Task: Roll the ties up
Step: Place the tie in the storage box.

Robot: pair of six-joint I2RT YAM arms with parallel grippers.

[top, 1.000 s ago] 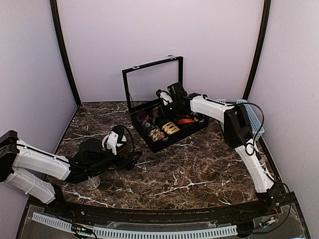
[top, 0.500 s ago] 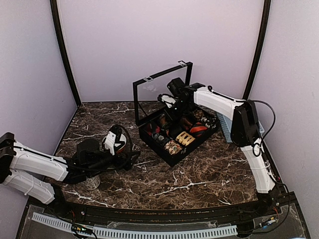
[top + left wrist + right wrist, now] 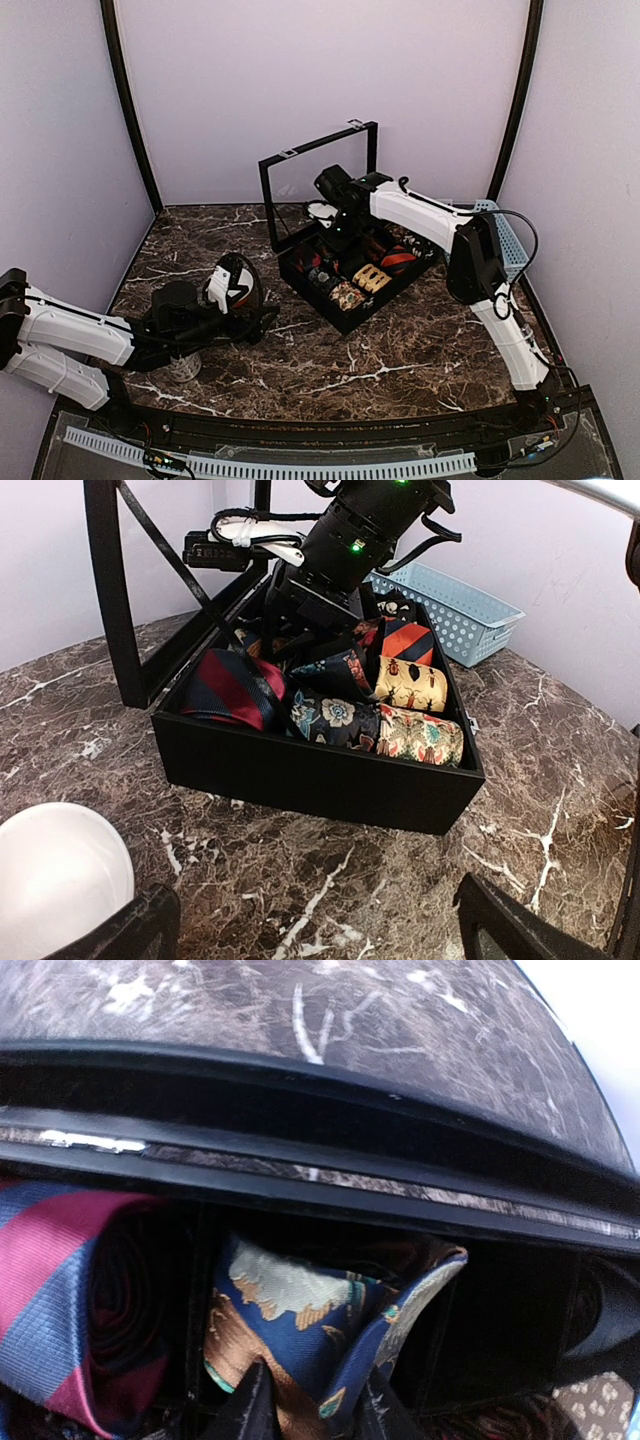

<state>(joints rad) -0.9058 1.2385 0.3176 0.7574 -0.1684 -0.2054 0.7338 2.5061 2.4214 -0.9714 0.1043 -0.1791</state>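
Several rolled ties fill the compartments of an open black box [image 3: 345, 318] [image 3: 300, 775]: a red and navy striped roll [image 3: 235, 685], a dark blue floral roll [image 3: 335, 720] and a cream patterned roll [image 3: 420, 735]. My right gripper [image 3: 335, 222] [image 3: 315, 1400] reaches into the box's back part. Its fingertips stand a little apart, with a fold of a blue, tan and white tie [image 3: 300, 1310] filling the gap between them. A red and blue striped tie [image 3: 60, 1290] lies just left of it. My left gripper [image 3: 262, 322] [image 3: 310, 930] hovers low over the marble in front of the box, open and holding nothing.
The box's framed lid [image 3: 318, 142] stands upright behind it. A light blue basket [image 3: 505, 235] [image 3: 450, 595] sits by the right wall behind the box. A white bowl [image 3: 55, 880] is beside my left gripper. The table is dark veined marble.
The box has shifted right and turned since a second ago. My right gripper has moved toward the front of the table, over the box's back compartments. The left arm has barely moved.
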